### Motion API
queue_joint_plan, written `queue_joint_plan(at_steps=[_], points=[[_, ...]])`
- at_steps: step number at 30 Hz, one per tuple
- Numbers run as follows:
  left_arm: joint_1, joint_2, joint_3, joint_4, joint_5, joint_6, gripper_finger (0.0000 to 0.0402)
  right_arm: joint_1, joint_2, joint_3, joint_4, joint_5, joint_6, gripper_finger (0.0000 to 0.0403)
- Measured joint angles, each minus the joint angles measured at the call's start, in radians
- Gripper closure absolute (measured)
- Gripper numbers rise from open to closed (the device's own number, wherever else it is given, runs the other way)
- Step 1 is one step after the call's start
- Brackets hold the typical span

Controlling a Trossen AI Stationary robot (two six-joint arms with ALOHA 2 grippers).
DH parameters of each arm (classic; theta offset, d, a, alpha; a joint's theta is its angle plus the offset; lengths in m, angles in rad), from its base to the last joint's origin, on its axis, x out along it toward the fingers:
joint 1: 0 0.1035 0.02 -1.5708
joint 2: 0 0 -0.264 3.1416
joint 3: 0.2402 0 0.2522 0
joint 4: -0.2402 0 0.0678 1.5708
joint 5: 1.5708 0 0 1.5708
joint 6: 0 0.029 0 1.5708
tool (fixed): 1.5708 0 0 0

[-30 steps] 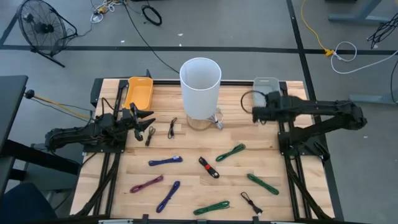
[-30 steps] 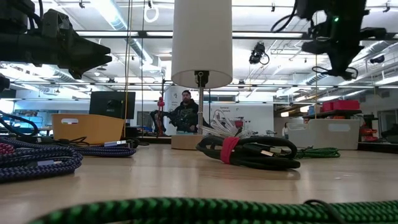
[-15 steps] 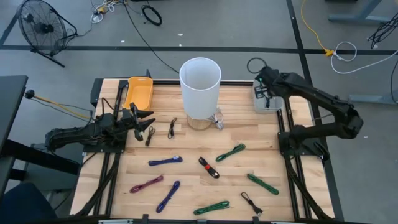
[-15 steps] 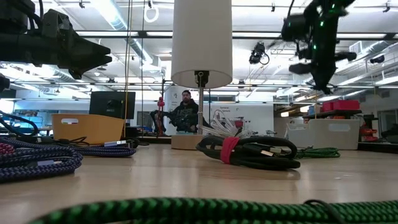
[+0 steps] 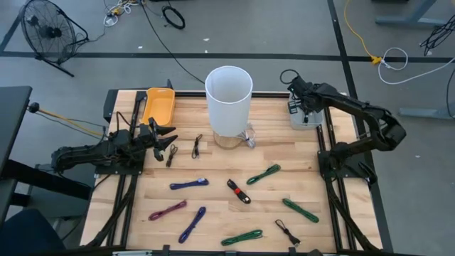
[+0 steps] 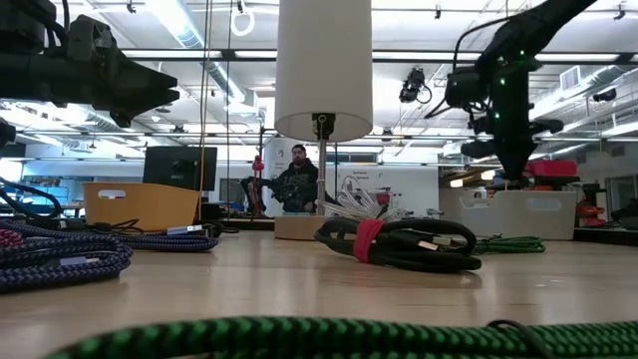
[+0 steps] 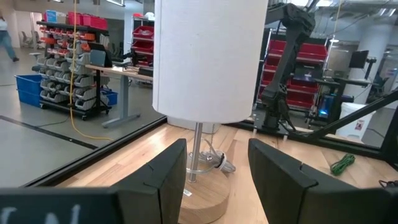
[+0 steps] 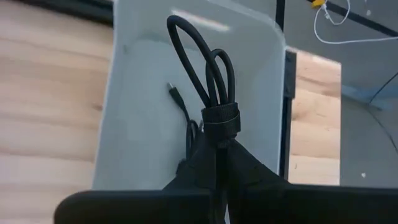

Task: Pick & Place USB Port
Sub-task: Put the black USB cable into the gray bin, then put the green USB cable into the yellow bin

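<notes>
My right gripper hangs over the clear bin at the table's far right corner, shut on a bundled black USB cable. In the right wrist view the cable's loops and another cable's plug end show against the bin's floor. In the low view this gripper is just above the bin. My left gripper waits, open, near the table's left edge, its fingers facing the lamp. My right gripper pinches the black cable bundle just below its wrap strap, between the two fingers, coming from above and pointing down. The loops stick out past the fingertips over the bin. Whether the cable touches the bin floor I cannot tell.
A white lamp stands at the far middle, a yellow bin at far left. Several bundled cables lie on the table: black, blue, black with a red strap, green, green, purple.
My right gripper, still shut on the black cable, has moved from just in front of the clear bin toward the table's far edge and come down over the bin. The left arm has kept still.
</notes>
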Motion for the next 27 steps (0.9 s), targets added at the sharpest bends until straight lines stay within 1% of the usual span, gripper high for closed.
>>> queue_joint_plan(at_steps=[6, 11, 14, 22, 25, 27], points=[[0.000, 0.000, 0.000, -0.004, 0.002, 0.000, 0.0225, -0.006, 0.013, -0.023, 0.039, 0.028, -0.015, 0.0399], [0.000, 0.000, 0.000, -0.004, 0.002, 0.000, 0.0225, -0.011, 0.022, -0.023, 0.043, -0.037, -0.043, 0.0392], [0.000, 0.000, 0.000, -0.005, 0.002, 0.000, 0.0225, -0.012, 0.025, -0.023, 0.039, -0.041, -0.057, 0.0365], [0.000, 0.000, 0.000, -0.005, 0.002, 0.000, 0.0225, -0.012, 0.027, -0.023, 0.048, -0.031, -0.069, 0.0260], [0.000, 0.000, 0.000, -0.005, 0.002, 0.000, 0.0225, -0.012, 0.027, -0.023, 0.079, -0.021, -0.069, 0.0235], [0.000, 0.000, 0.000, -0.005, 0.002, -0.001, 0.0225, -0.012, 0.027, -0.023, 0.088, -0.009, -0.082, 0.0226]])
